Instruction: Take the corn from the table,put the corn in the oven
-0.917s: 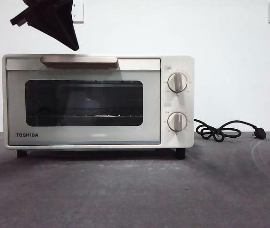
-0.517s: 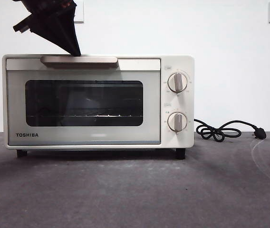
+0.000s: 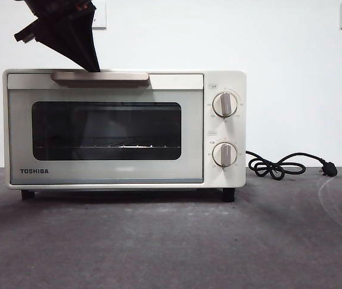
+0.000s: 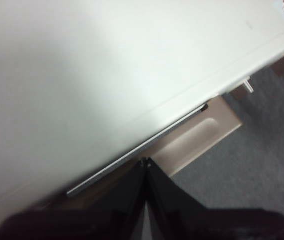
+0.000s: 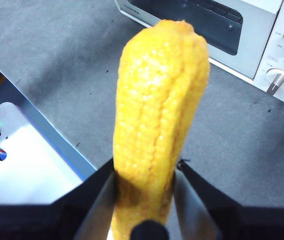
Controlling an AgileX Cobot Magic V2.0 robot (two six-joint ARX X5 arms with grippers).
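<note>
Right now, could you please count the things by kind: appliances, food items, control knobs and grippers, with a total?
Appliances: 1, the oven, door closed.
Food items: 1, the corn, held by the right gripper.
Control knobs: 2, the upper knob and the lower knob.
Grippers: 2, the right one and the left gripper at the door handle.
Total: 6
</note>
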